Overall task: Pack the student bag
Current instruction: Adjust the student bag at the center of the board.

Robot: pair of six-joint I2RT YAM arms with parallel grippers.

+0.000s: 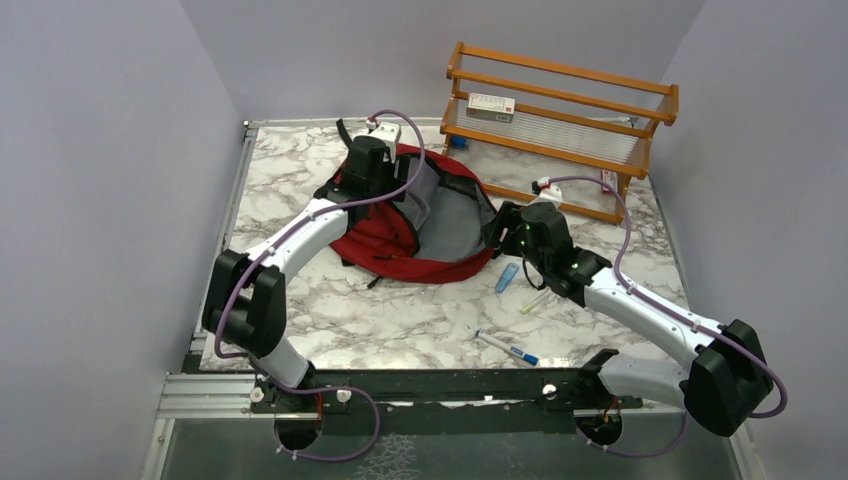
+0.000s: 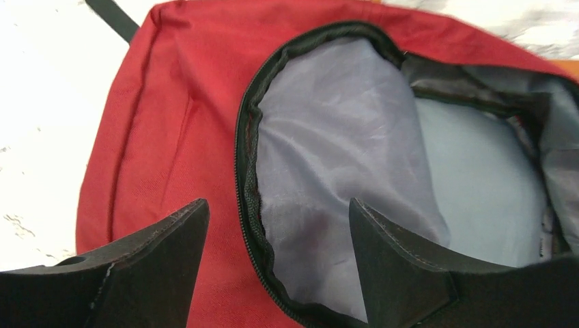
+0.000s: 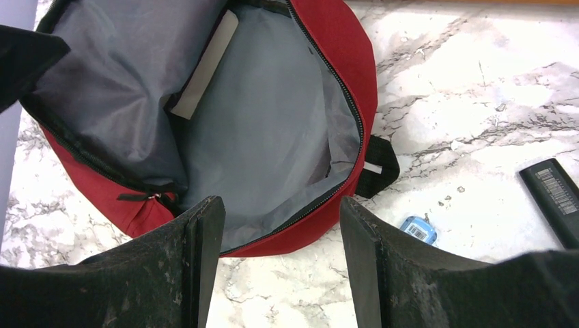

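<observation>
The student bag (image 1: 385, 240) is a dark-red backpack lying open in the middle of the table, its grey lining (image 1: 445, 215) facing up. My left gripper (image 1: 372, 180) hangs over the bag's left rim. In the left wrist view it (image 2: 276, 219) is open and empty, its jaws either side of the black zipper edge (image 2: 247, 198). My right gripper (image 1: 497, 228) is at the bag's right rim. In the right wrist view it (image 3: 281, 219) is open and empty above the bag's red edge (image 3: 307, 232). A white flat item (image 3: 205, 65) lies inside the bag.
A small blue item (image 1: 507, 277) (image 3: 418, 230), a pale pen (image 1: 535, 300) and a blue-white pen (image 1: 508, 349) lie on the marble table right of the bag. A black barcoded object (image 3: 556, 198) lies further right. A wooden rack (image 1: 560, 125) holding a box (image 1: 491, 106) stands at the back.
</observation>
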